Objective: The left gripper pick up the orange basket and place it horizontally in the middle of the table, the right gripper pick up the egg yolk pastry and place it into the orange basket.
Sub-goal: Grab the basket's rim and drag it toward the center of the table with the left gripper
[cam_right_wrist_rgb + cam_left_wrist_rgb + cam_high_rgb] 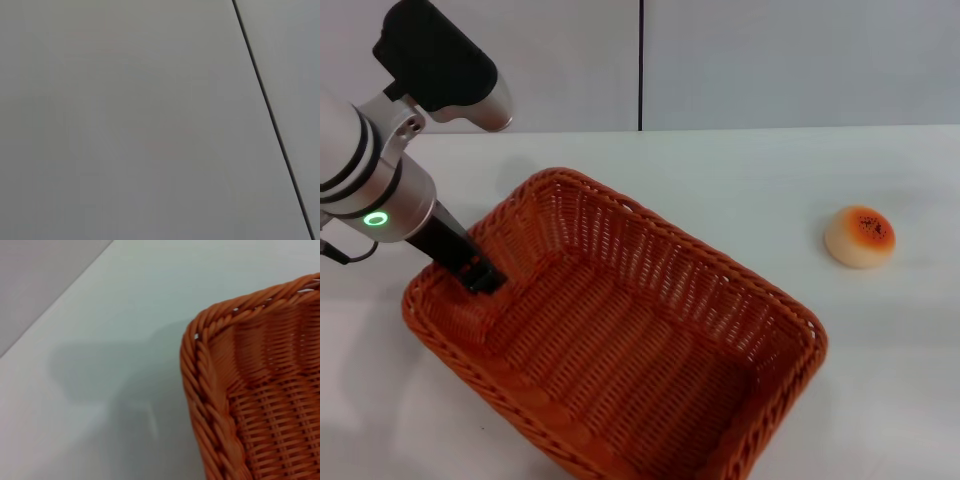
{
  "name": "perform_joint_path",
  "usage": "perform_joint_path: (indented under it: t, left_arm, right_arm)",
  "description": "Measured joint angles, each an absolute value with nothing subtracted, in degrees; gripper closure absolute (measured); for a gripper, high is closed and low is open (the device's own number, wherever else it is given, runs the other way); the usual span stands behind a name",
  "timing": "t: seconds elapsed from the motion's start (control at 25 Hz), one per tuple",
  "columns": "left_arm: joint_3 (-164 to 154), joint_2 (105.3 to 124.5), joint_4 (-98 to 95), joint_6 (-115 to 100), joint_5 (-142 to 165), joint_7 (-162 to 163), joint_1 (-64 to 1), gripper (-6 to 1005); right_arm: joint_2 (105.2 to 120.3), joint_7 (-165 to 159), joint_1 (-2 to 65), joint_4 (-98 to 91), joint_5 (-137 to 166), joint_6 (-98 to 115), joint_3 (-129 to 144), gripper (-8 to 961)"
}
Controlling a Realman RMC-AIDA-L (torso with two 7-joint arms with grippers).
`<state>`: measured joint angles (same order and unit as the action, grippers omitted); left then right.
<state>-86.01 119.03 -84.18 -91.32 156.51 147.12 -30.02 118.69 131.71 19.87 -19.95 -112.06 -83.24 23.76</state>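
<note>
The orange basket lies diagonally across the white table, filling the lower middle of the head view. My left gripper reaches down over the basket's left rim and is closing on that wall, its black fingers straddling the braided edge. One corner of the orange basket shows in the left wrist view, with my arm's shadow on the table; no fingers show there. The egg yolk pastry sits on the table to the right, well apart from the basket. My right gripper is out of view.
A grey wall with a dark vertical seam stands behind the table's far edge. The right wrist view shows only a grey panel with a dark seam. Bare tabletop lies between basket and pastry.
</note>
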Motion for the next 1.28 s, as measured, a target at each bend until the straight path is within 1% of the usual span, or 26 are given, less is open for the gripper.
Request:
perform_joint_path:
  t: [0.08,0.28,0.48,0.68,1.04,1.28]
  left_arm:
    - [-86.37,119.1,-84.96,-91.24,156.55,148.06,-29.97,535]
    - [-86.37,119.08,-84.69,-90.29,156.69,149.9,-29.59,721]
    - [-86.4,118.86,-85.02,-88.61,156.57,150.41,-28.33,777]
    - [-86.35,118.79,-84.65,-88.08,156.76,151.81,-28.16,779]
    - [-81.26,118.73,-83.72,-88.3,156.58,159.38,-29.42,792]
    - [-72.52,118.73,-79.24,-88.77,154.65,164.37,-32.49,820]
  right_arm:
    - [118.65,131.67,19.87,-19.95,-112.06,-83.25,23.62,955]
    - [118.64,131.74,19.82,-19.95,-112.06,-83.1,23.18,956]
    - [118.63,131.76,19.84,-20.17,-111.88,-83.13,23.17,956]
    - [118.51,131.79,20.29,-20.44,-111.83,-82.98,23.15,956]
    - [118.41,131.55,20.66,-20.74,-111.98,-83.21,23.11,956]
    - [118.38,131.51,20.96,-20.74,-112.04,-82.77,23.03,956]
